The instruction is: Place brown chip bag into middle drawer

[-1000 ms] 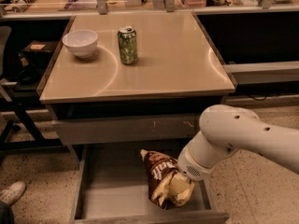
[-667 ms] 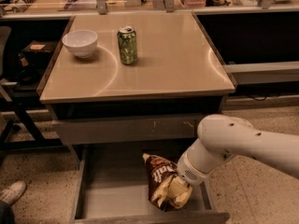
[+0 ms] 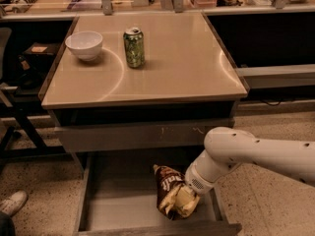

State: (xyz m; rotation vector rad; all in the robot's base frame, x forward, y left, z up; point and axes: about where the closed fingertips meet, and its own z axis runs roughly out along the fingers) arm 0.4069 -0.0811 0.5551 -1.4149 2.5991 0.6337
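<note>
Item 1. Brown chip bag (image 3: 170,193): crinkled brown-and-cream foil with white lettering. It sits inside the middle drawer at about 5 o'clock from the frame's centre, right of the drawer's middle line. It is tilted, with the dark top end toward 11 o'clock and the pale crumpled end toward the drawer's front edge.

Item 2. Middle drawer (image 3: 118,205): grey metal, pulled out, with a flat floor and low side walls. The floor is bare at 9 o'clock of the bag.

Item 3. Gripper (image 3: 193,188): set low in the drawer, right against the bag at the bag's 3 o'clock. It is clamped on the bag.

Item 4. Arm (image 3: 256,154): white and rounded. It enters from the frame's 3 o'clock edge and bends down toward the drawer.

Item 5. Grey drawer front (image 3: 138,136): shut, with pale scratch marks, directly above the open drawer.

Item 6. Table top (image 3: 167,68): tan and glossy.

Item 7. White bowl (image 3: 84,44): on the table top, at about 10 o'clock of the top's centre.

Item 8. Green can (image 3: 134,47): upright, near the bowl at the bowl's 3 o'clock, not touching it.

Item 9. Shoe (image 3: 12,203): pale, on the speckled floor at 8 o'clock of the frame.
</note>
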